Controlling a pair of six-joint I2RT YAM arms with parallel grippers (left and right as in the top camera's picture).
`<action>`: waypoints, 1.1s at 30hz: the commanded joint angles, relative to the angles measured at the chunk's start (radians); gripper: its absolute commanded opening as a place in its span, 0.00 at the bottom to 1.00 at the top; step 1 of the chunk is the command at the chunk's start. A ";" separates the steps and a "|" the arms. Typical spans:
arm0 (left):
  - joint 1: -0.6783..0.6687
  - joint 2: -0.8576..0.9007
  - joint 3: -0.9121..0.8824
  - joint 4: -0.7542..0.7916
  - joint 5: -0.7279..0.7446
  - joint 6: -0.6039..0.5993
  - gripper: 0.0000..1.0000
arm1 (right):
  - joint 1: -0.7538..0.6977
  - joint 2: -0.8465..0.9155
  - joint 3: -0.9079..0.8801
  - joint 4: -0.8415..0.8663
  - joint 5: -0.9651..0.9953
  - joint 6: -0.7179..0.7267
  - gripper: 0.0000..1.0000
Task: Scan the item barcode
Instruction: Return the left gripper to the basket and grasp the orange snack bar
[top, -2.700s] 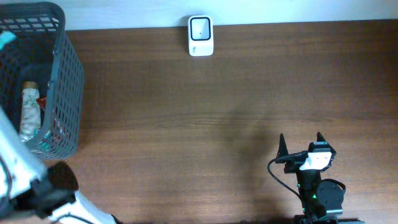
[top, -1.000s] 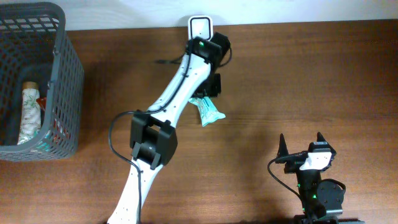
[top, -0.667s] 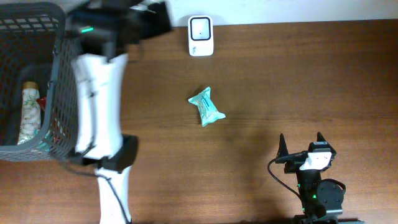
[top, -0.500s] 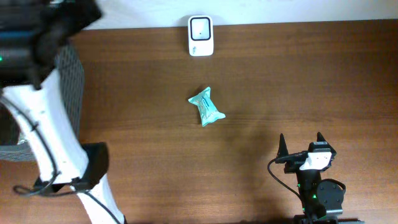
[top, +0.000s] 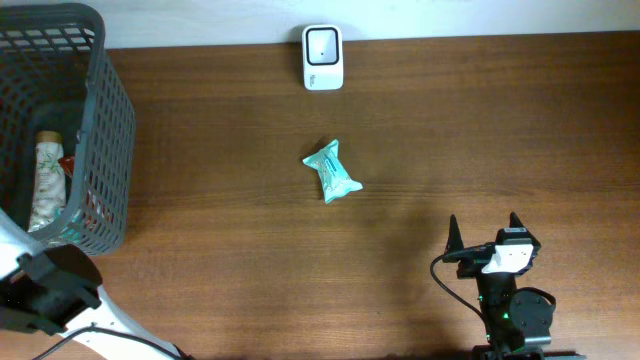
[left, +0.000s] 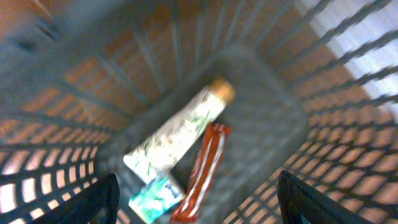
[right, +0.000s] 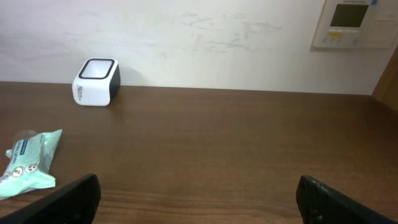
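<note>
Toward the middle of the worktop, a teal packet (top: 332, 172) is seen lying flat, held by nothing and well apart from the white scanner (top: 322, 57) set at the far edge; over the grey mesh basket (top: 105, 120) at the far left corner, the left gripper (left: 198, 183) is held with fingers spread wide and nothing between them; the right gripper (top: 483, 225) is parked by the near edge, likewise wide and empty. Three items are shown on the basket floor: a pale printed tube (left: 177, 137) with a tan cap, a glossy red sachet (left: 204, 171) beside it, and a small teal-and-white pack (left: 155, 196) at the tube's foot. The task is judged partly done at most: one packet is out, though whether its barcode has been read cannot be told; the three in the basket are yet to be lifted and scanned. The packet is crinkled film, pinched at both ends; the scanner is a smooth rounded block with a dark window.
</note>
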 joint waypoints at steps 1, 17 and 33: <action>-0.003 -0.001 -0.194 0.054 0.001 0.061 0.70 | -0.005 -0.007 -0.007 -0.005 0.002 0.000 0.99; -0.084 0.004 -0.755 0.393 0.042 0.171 0.64 | -0.005 -0.007 -0.007 -0.005 0.002 0.000 0.98; -0.065 0.013 -0.904 0.521 0.003 0.171 0.00 | -0.005 -0.007 -0.007 -0.005 0.002 0.000 0.99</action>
